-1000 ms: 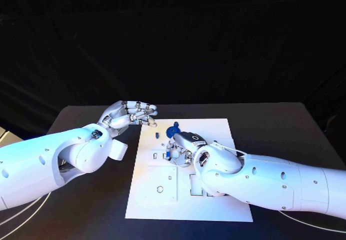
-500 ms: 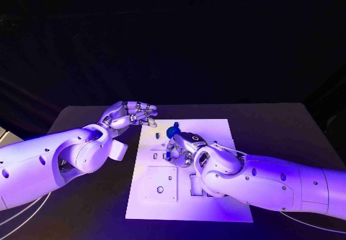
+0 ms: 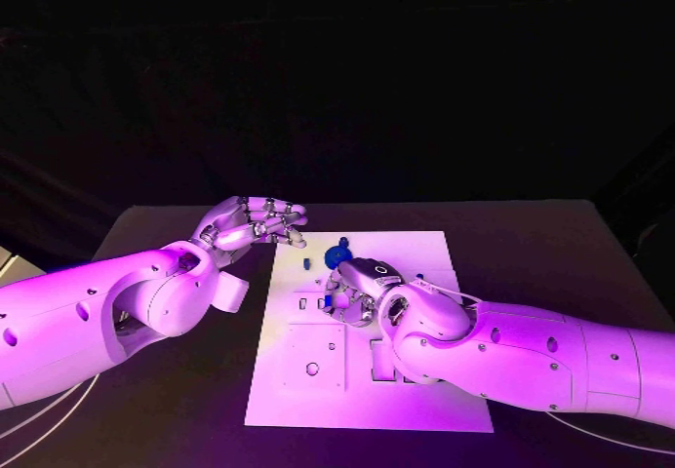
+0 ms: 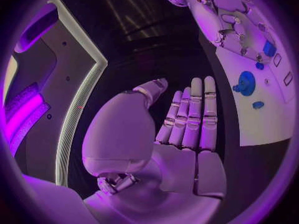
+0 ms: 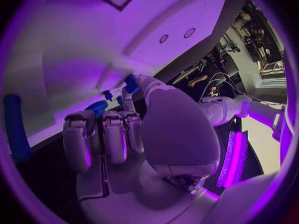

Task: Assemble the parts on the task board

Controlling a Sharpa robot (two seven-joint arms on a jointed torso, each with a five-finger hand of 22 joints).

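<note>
The white task board (image 3: 422, 390) lies in the middle of the table. My right hand (image 3: 360, 289) hovers low over its upper middle, fingers curled, pinching a small blue part (image 5: 131, 83) at its fingertips; the same part (image 4: 269, 48) shows in the left wrist view. Just beyond that hand a round blue part (image 3: 337, 256) stands on the board, with a tiny blue piece (image 3: 308, 263) to its left. My left hand (image 3: 257, 224) hangs beside the board's far left corner and holds nothing, its fingers (image 4: 190, 119) straight and side by side.
The board carries raised white blocks with slots and holes (image 3: 312, 359) in front of my right forearm. A long blue bar (image 5: 15, 129) lies at the rim of the right wrist view. Black tabletop (image 3: 548, 244) surrounds the board.
</note>
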